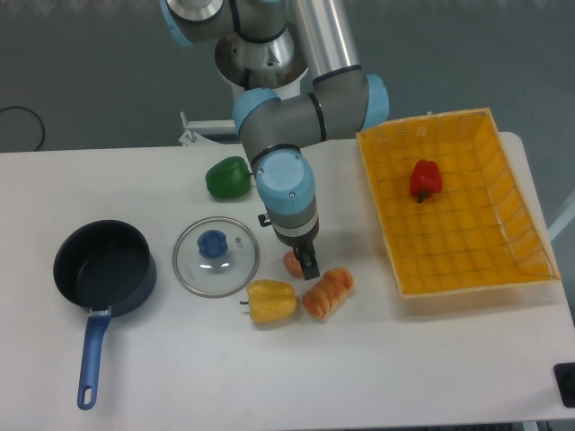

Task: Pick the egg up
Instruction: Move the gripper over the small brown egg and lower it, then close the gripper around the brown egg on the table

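Camera view from my station puts the egg (292, 262) on the white table (431, 359), mostly hidden under the gripper (306, 266); I can't tell how wide the jaws stand. Just right lies an orange croissant (328, 293), a yellow pepper (270, 302) below left, a glass lid (216, 256) beside that.

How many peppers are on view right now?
3: a green bell pepper behind the glass lid, a yellow bell pepper at the front, and a red bell pepper inside the orange mesh basket.
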`<action>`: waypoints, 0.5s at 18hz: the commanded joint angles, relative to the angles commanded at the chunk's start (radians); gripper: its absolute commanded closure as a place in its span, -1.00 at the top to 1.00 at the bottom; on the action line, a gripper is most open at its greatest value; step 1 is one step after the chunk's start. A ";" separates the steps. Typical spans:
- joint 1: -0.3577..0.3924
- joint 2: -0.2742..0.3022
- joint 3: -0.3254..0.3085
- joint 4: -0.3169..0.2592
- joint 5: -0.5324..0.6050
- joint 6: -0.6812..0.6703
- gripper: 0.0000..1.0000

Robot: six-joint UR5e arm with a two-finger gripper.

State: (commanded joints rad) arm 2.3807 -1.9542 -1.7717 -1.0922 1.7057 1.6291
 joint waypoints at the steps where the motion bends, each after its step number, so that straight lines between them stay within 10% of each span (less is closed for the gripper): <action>1: 0.000 -0.005 0.000 0.000 0.005 0.000 0.94; 9: -0.021 -0.063 0.000 0.044 0.012 -0.008 0.94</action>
State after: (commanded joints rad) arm 2.3593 -2.0171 -1.7717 -1.0477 1.7180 1.6214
